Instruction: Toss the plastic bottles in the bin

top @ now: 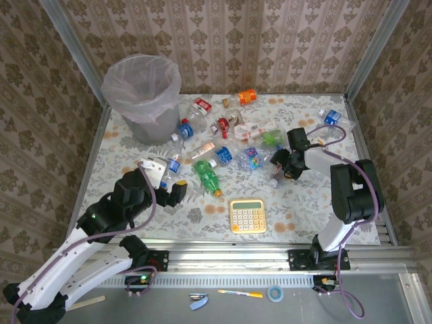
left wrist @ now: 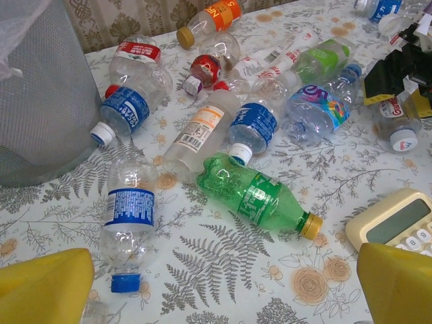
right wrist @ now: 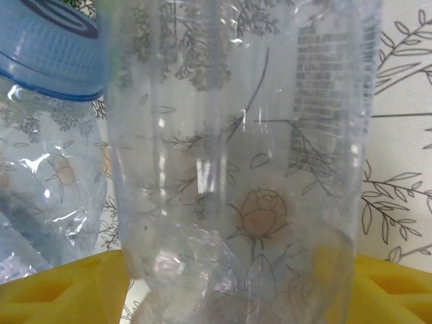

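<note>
Early: your plastic bottles (top: 206, 174) lie scattered, none seen inside bin (top: 142, 94) at 11 o'clock | left gripper (left wrist: 226, 290) wide, empty | right gripper (right wrist: 223, 283) straddling clear bottle (right wrist: 236, 135), grip cannot tell

Both arms same build: white link shells, black joint housings. Left arm (top: 74, 250), right arm (top: 351, 196). A purple cable (top: 154, 196) is routed loose along each. Black base clamps (top: 145, 260) sit on the near rail. Green LED (top: 94, 217) lit on a left arm joint. Left hand (top: 163, 174): black body, white side plate, yellow fingers (left wrist: 40, 287). Right hand (top: 282, 169): black, yellow fingers (right wrist: 61, 283) with moulded recesses.
</note>
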`<state>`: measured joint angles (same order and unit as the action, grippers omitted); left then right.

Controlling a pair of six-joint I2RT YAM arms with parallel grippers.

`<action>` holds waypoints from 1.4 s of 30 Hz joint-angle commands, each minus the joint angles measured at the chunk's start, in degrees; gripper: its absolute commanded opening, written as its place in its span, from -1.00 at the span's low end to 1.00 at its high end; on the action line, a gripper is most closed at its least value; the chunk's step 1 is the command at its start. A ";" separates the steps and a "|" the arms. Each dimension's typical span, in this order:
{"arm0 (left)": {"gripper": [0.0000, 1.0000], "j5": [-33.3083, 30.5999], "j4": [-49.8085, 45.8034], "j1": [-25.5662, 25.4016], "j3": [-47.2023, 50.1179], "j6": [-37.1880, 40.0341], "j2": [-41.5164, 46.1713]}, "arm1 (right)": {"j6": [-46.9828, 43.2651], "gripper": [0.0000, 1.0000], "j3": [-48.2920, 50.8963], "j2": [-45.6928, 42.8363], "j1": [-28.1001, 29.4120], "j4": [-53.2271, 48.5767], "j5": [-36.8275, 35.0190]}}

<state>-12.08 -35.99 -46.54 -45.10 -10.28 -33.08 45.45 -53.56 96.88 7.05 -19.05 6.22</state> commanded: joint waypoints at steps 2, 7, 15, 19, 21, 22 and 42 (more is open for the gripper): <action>1.00 -0.87 -1.31 -0.49 -1.40 0.24 0.53 | 1.33 0.33 3.99 -1.64 0.98 1.22 0.37; 0.99 -0.21 -0.44 -0.51 -1.40 -0.07 0.33 | 0.84 0.16 6.33 -5.67 2.55 0.86 -0.91; 0.99 2.64 1.21 -0.52 -1.33 -0.61 -0.57 | -0.01 -0.01 10.08 -15.32 4.28 -0.59 -1.55; 1.00 6.64 3.84 -0.54 -1.42 -0.88 -1.53 | -0.50 -0.03 10.41 -23.19 4.99 -2.97 -1.94; 1.00 8.83 6.34 -0.56 -0.88 -0.96 -2.09 | -0.70 -0.03 10.19 -26.96 5.70 -4.24 -2.34; 1.00 10.59 8.10 -0.52 -0.46 -0.78 -2.40 | -0.87 -0.04 10.06 -28.99 6.08 -4.86 -2.38; 1.00 26.85 43.52 -11.91 -1.59 2.10 -29.02 | -4.90 -0.06 -0.17 -40.48 17.27 -5.29 -2.16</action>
<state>12.34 0.43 -57.30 -44.12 -8.95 -58.54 41.80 -51.00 56.71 22.48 -25.80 5.17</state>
